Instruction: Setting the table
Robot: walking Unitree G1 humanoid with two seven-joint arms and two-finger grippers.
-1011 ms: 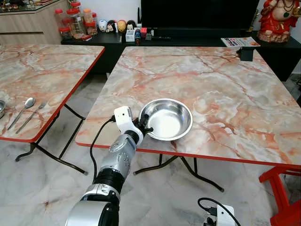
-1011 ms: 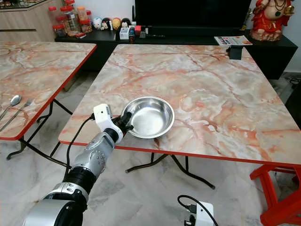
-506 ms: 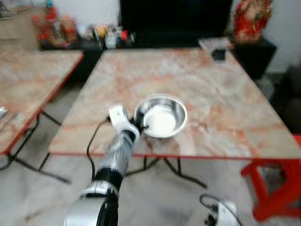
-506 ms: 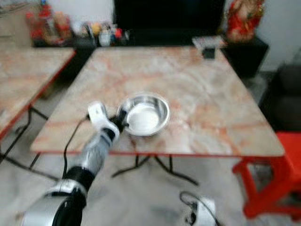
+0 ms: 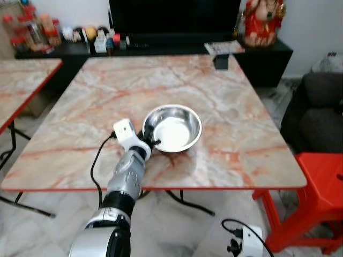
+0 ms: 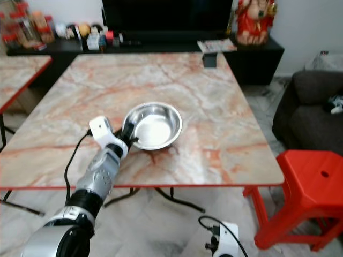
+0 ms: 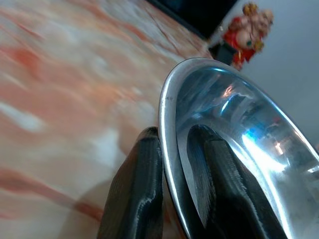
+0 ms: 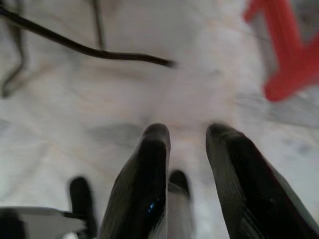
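A shiny steel bowl (image 5: 172, 128) is held just above the marble table (image 5: 225, 101) toward its front edge. My left gripper (image 5: 149, 143) is shut on the bowl's near-left rim, one black finger outside the rim (image 7: 137, 189) and one inside (image 7: 219, 189). The bowl (image 7: 234, 144) is empty. My right gripper (image 8: 184, 149) hangs low over the floor by my side, its two fingers (image 8: 142, 169) apart with nothing between them.
A red plastic stool (image 5: 316, 187) stands right of the table. A dark sofa (image 5: 316, 107) lies farther right. A second marble table (image 5: 21, 80) is on the left. Behind, a black TV console (image 5: 161, 48) carries jars, figurines and a red statue (image 5: 262, 21).
The camera has shifted right and the view has swung: the stool and sofa have come further into sight. My left gripper keeps its hold on the bowl's rim.
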